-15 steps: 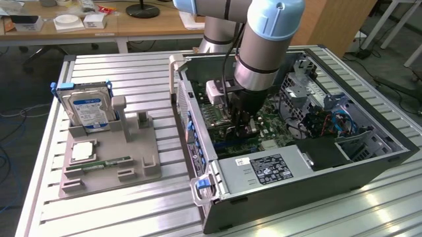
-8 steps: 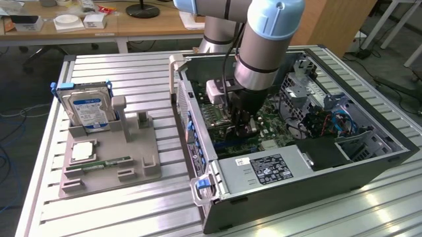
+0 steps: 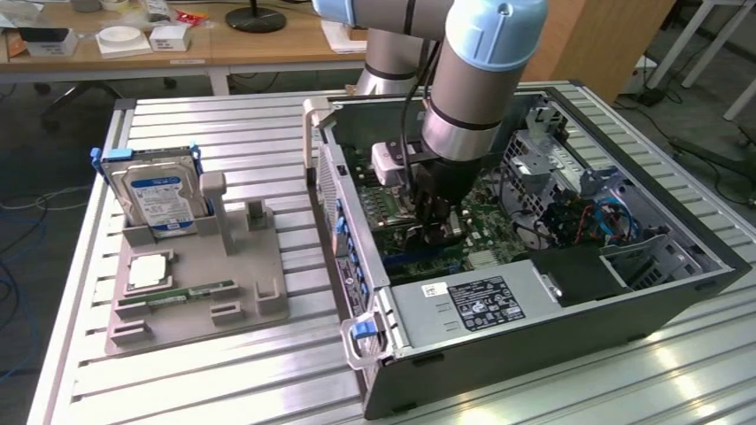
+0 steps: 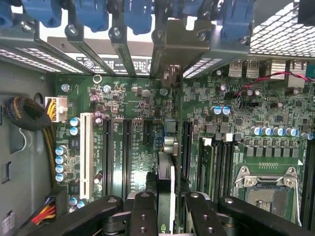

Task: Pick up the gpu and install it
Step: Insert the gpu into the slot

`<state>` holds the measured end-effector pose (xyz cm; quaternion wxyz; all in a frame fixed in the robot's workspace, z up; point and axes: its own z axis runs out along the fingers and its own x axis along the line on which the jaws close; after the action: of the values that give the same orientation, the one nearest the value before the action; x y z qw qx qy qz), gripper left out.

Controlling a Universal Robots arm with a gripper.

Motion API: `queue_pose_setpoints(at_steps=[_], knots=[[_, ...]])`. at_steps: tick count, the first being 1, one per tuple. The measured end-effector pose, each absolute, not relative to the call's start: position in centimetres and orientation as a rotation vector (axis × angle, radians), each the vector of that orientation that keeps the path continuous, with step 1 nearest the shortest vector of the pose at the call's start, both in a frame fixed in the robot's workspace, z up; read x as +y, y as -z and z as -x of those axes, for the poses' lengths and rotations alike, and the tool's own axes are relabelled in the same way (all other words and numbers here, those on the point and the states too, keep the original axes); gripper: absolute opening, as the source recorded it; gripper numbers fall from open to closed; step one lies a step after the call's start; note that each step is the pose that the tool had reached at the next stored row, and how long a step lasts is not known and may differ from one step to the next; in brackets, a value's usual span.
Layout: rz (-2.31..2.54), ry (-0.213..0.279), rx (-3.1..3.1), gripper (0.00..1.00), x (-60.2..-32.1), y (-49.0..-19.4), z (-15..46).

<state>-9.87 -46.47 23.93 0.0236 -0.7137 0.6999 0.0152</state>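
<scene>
- The claw (image 3: 438, 232) is reaching down inside the open computer case (image 3: 661, 292), low over the motherboard (image 4: 142, 123), and it is gripping the gpu (image 4: 166, 182) edge-on between its fingers (image 4: 143, 216).
- In the wrist view the gpu is showing as a thin upright card, its narrow edge running down toward the black expansion slots (image 4: 127, 147); whether its lower edge is already touching a slot I cannot tell.
- Judging by its look, the card is light and stiff, so it should be riding in the grip without sagging, but it is thin and fragile: components on its faces and the contact edge would suffer from squeezing or twisting.
- The sensible hold, as I judge it, is on the flat faces near the upper edge, around mid-length, keeping the contact edge and the bracket end free.
- The smooth faces may be slippery under a sideways push, so any tilt against the slot risks the card shifting in the grip.
- On the table (image 3: 236, 381), the grey holder (image 3: 195, 292) is carrying the hard drive (image 3: 159, 199) and the memory stick (image 3: 189, 293).
</scene>
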Motion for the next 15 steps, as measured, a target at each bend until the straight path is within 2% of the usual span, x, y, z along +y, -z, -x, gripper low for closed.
queue_pose_setpoints(at_steps=[15], knots=[[2.211, -0.047, 2.165, 0.26, -46.17, -23.58, 10.07]])
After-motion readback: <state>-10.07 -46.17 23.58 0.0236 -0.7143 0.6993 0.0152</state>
